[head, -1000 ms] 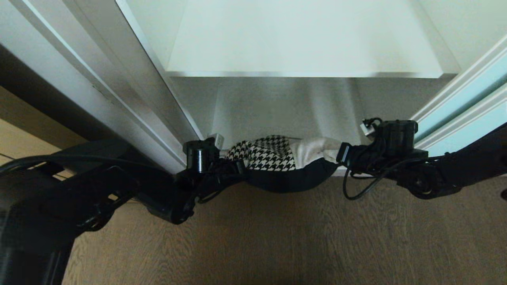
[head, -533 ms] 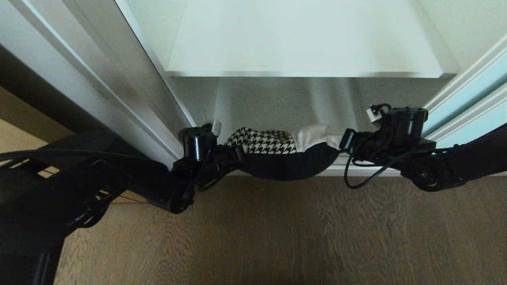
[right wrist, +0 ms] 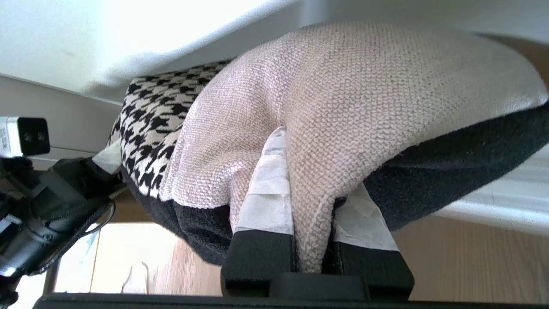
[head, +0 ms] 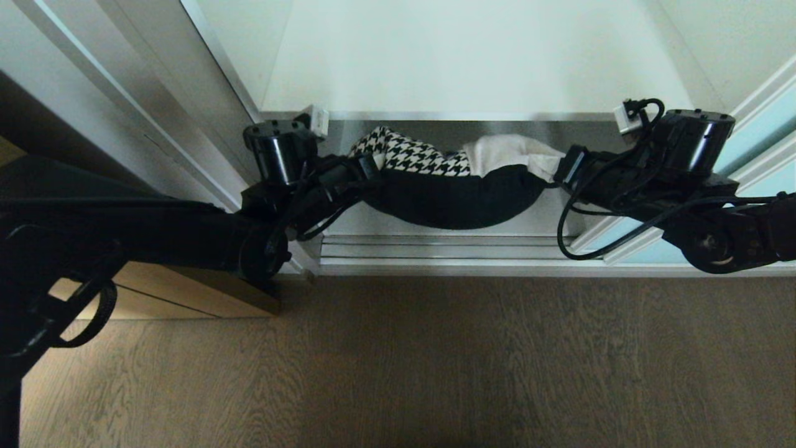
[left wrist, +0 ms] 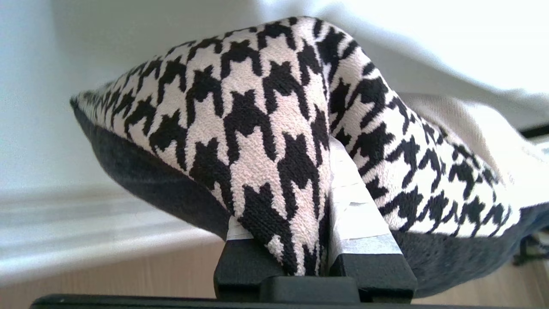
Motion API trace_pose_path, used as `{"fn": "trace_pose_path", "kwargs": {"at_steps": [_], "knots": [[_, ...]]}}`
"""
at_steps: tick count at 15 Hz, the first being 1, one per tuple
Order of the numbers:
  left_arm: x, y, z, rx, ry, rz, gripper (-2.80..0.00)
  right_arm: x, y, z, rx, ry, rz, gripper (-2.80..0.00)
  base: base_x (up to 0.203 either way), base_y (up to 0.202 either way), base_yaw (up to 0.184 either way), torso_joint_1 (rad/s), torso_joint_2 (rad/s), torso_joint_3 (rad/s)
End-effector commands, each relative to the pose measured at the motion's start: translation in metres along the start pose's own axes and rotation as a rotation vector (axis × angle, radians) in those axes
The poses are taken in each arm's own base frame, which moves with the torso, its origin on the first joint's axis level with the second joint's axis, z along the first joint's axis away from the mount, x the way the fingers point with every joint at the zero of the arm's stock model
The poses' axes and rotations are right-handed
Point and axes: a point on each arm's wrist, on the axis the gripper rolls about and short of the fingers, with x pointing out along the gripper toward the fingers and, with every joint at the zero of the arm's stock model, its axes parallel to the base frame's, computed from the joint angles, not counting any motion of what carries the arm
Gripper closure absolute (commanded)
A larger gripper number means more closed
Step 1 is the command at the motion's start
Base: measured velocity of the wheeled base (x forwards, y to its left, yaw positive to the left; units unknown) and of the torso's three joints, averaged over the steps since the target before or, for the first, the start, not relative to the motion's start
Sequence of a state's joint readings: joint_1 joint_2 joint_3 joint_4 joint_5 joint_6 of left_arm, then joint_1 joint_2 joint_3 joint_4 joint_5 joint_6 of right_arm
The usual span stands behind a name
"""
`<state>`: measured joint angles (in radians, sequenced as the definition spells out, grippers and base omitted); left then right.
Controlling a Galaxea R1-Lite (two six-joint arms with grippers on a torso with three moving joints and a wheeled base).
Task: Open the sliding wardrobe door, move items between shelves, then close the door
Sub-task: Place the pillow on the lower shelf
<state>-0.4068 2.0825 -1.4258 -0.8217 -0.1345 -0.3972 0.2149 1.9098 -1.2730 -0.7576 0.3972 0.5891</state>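
Note:
The patchwork cushion (head: 435, 186) hangs sagging between my two grippers in the open wardrobe, just below the front edge of the white upper shelf (head: 472, 68). Its houndstooth patch (left wrist: 240, 111) is on the left, its cream patch (right wrist: 351, 86) on the right and its dark back underneath. My left gripper (head: 368, 172) (left wrist: 296, 180) is shut on the houndstooth corner. My right gripper (head: 563, 168) (right wrist: 313, 171) is shut on the cream corner. The sliding wardrobe door (head: 755, 115) of pale aqua glass stands pushed to the right. The lower shelf (head: 367, 221) shows behind the cushion.
The wardrobe's silver floor tracks (head: 448, 249) run along the opening's bottom. A white wardrobe side wall and frame (head: 186, 112) rise at the left, with a light wooden cabinet (head: 186, 298) beside it. Brown wooden floor (head: 435, 361) fills the foreground.
Both arms have risen together, carrying the cushion from low in the opening up to the upper shelf's front edge. Both grips have held.

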Motion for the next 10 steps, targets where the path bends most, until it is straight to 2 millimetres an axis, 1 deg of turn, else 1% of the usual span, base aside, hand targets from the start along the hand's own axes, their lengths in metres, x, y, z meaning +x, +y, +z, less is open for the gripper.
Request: {"fn": "trace_pose_path", "kwargs": {"at_steps": [1, 2, 3, 5, 7, 8, 9, 10], "knots": [[0.000, -0.005, 0.011, 0.011, -0.035, -0.018, 0.00, -0.003, 0.001, 0.003, -0.007, -0.013, 0.017, 0.00, 0.000, 0.000, 0.000, 0.000, 0.00, 0.000], [0.006, 0.003, -0.004, 0.010, -0.004, -0.005, 0.00, 0.005, -0.013, -0.007, 0.004, 0.012, -0.001, 0.00, 0.000, 0.000, 0.000, 0.000, 0.00, 0.000], [0.012, 0.015, -0.029, 0.008, 0.044, 0.019, 0.00, 0.013, -0.030, -0.021, 0.019, 0.044, -0.027, 0.00, 0.000, 0.000, 0.000, 0.000, 0.00, 0.000], [0.018, 0.047, -0.096, 0.003, 0.155, 0.078, 0.00, 0.035, -0.074, -0.062, 0.061, 0.121, -0.088, 0.00, 0.000, 0.000, 0.000, 0.000, 0.00, 0.000], [0.020, 0.081, -0.151, -0.003, 0.224, 0.129, 0.00, 0.054, -0.115, -0.104, 0.096, 0.186, -0.146, 0.00, 0.000, 0.000, 0.000, 0.000, 0.00, 0.000], [0.018, 0.097, -0.172, -0.006, 0.251, 0.156, 0.00, 0.061, -0.134, -0.121, 0.102, 0.206, -0.178, 0.00, 0.000, 0.000, 0.000, 0.000, 0.00, 0.000], [0.018, 0.108, -0.180, -0.007, 0.263, 0.176, 0.00, 0.067, -0.146, -0.128, 0.101, 0.209, -0.215, 0.00, 0.000, 0.000, 0.000, 0.000, 0.00, 0.000], [0.018, 0.112, -0.181, -0.012, 0.294, 0.198, 0.00, 0.068, -0.153, -0.132, 0.102, 0.221, -0.259, 0.00, 0.000, 0.000, 0.000, 0.000, 0.00, 0.000]]}}
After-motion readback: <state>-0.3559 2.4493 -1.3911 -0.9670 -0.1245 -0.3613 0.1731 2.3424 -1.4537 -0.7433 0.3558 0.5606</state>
